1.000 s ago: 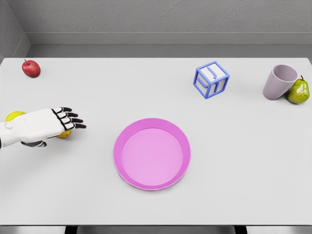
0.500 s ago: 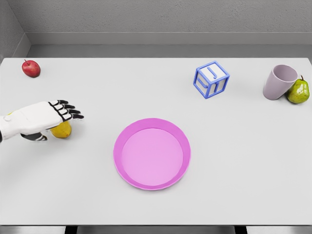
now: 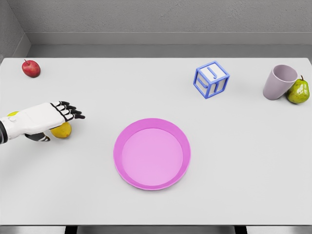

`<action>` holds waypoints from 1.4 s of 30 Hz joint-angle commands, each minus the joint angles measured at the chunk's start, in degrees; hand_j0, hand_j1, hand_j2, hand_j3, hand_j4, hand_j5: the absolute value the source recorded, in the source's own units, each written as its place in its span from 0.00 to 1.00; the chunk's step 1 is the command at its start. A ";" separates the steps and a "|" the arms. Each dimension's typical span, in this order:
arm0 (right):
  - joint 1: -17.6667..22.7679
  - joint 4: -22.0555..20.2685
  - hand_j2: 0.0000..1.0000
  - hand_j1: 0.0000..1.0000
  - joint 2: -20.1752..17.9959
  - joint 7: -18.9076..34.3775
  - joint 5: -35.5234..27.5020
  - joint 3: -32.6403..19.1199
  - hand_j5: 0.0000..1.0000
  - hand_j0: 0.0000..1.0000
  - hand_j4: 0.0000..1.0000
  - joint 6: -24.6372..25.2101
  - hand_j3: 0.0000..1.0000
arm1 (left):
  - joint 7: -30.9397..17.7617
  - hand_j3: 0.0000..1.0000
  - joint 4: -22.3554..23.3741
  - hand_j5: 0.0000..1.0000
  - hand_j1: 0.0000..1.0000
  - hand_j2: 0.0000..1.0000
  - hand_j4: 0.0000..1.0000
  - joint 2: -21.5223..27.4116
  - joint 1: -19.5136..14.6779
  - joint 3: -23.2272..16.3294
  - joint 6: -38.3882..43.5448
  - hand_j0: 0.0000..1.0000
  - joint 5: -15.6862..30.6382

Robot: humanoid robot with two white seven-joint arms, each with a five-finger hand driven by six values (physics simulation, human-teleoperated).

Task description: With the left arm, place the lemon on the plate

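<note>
A yellow lemon (image 3: 62,130) lies on the white table at the left, half covered by my left hand (image 3: 62,117). The hand reaches in from the left edge and hovers right over the lemon. Its black fingers (image 3: 72,111) are stretched out flat toward the right, and the thumb (image 3: 41,138) hangs down just left of the lemon. Nothing is grasped. The pink round plate (image 3: 126,131) sits in the middle of the table, well to the right of the hand. My right arm does not show.
A red apple (image 3: 30,68) lies at the far left back. A blue letter cube (image 3: 211,79) stands behind the plate to the right. A mauve cup (image 3: 279,82) leans against a green pear (image 3: 298,91) at the far right. A small yellow patch (image 3: 12,113) shows behind my forearm.
My left hand has shifted a little toward the back of the table and risen slightly, so more of the lemon shows under it. Everything else on the table has stayed put.
</note>
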 commanded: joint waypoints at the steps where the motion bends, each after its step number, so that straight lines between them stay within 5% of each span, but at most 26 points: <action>1: 0.00 0.02 1.00 1.00 0.00 0.01 0.01 0.01 1.00 1.00 1.00 0.00 1.00 | 0.05 1.00 0.29 1.00 1.00 1.00 1.00 0.04 0.00 -0.01 0.13 1.00 0.17; 33: 0.00 0.02 1.00 1.00 0.00 0.01 0.01 0.01 1.00 1.00 1.00 0.00 1.00 | 1.01 1.00 2.31 1.00 1.00 1.00 1.00 -0.66 -1.05 -2.03 0.13 1.00 -0.45; 38: 0.00 0.02 1.00 1.00 0.00 0.01 0.01 0.01 1.00 1.00 1.00 0.00 1.00 | 1.01 0.97 2.31 0.97 0.97 0.97 0.97 -0.57 -1.05 -2.03 1.36 0.97 -0.36; 42: 0.00 0.02 1.00 1.00 0.00 0.01 0.01 0.01 1.00 1.00 1.00 0.00 1.00 | 1.10 0.85 2.31 0.85 0.85 0.85 0.85 -0.66 -1.05 -2.03 1.36 0.85 -0.36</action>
